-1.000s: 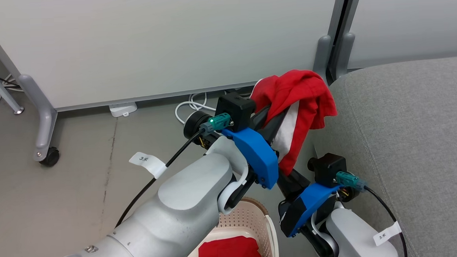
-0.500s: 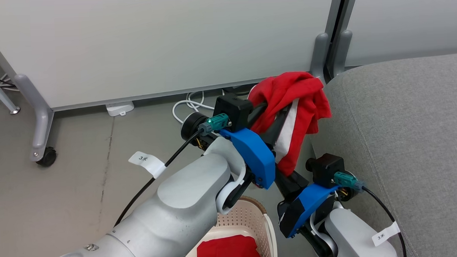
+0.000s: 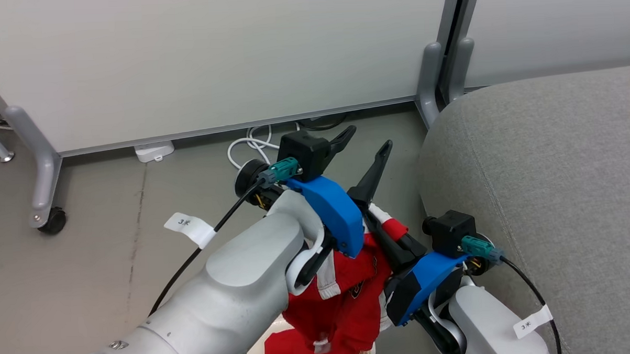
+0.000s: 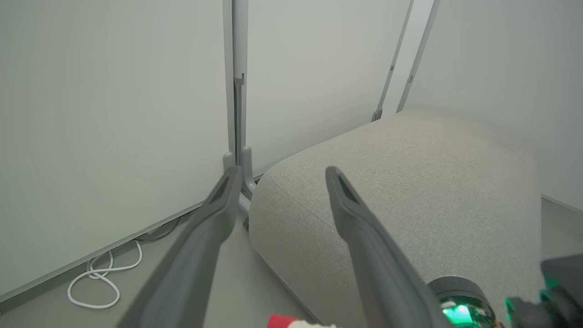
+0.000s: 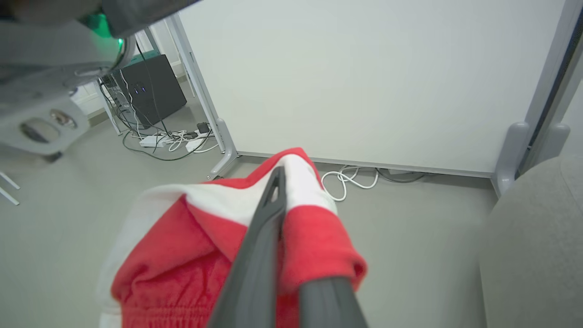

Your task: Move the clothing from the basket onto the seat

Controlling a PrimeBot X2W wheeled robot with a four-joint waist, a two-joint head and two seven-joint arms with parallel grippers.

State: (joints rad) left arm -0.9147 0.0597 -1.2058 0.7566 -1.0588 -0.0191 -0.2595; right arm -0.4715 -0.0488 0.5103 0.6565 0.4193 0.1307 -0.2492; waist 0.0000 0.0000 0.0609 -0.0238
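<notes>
L end effector [image 3: 369, 143] released; R end effector [image 5: 278, 182] clenched on clothing [image 3: 345, 291], which may slip to floor [image 3: 111, 205], missing seat [image 3: 545, 163] at 3 o'clock.

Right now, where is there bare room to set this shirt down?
The seat is bare all over, up to the white partition. The floor by the white cable is open too. It is crowded around the right gripper, shut on the clothing.
</notes>
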